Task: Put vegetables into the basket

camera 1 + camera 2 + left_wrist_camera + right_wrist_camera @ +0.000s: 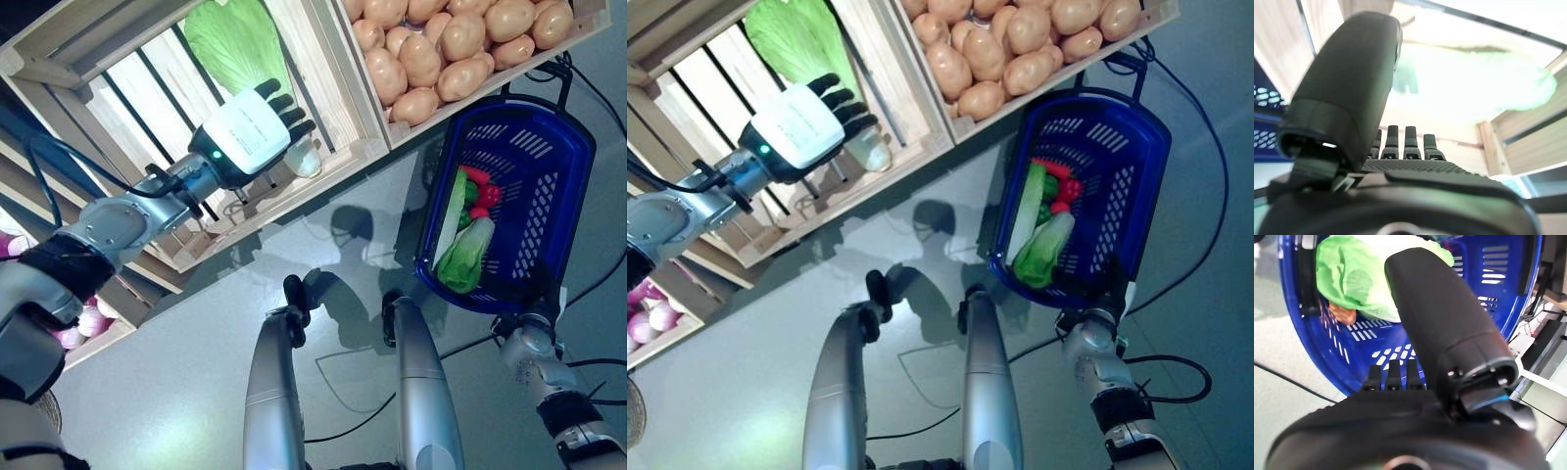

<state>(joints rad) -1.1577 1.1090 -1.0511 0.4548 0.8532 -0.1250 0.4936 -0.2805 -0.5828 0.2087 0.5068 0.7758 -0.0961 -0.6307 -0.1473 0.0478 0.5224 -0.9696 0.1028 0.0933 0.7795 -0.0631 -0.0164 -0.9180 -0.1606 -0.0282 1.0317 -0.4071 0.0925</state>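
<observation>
A green cabbage lies in a slatted wooden crate on the shelf. My left hand reaches into that crate with its fingers straight and open, their tips at the cabbage's lower end. In the left wrist view the cabbage shows just past the fingers. The blue basket hangs at the right and holds a leafy green, red peppers and a long pale green vegetable. My right hand is open at its near rim, with the thumb over the edge.
A crate of potatoes sits beside the cabbage crate, right above the basket. Pink onions fill a lower crate at the far left. The crate's front board runs below my left hand. Grey floor lies underneath.
</observation>
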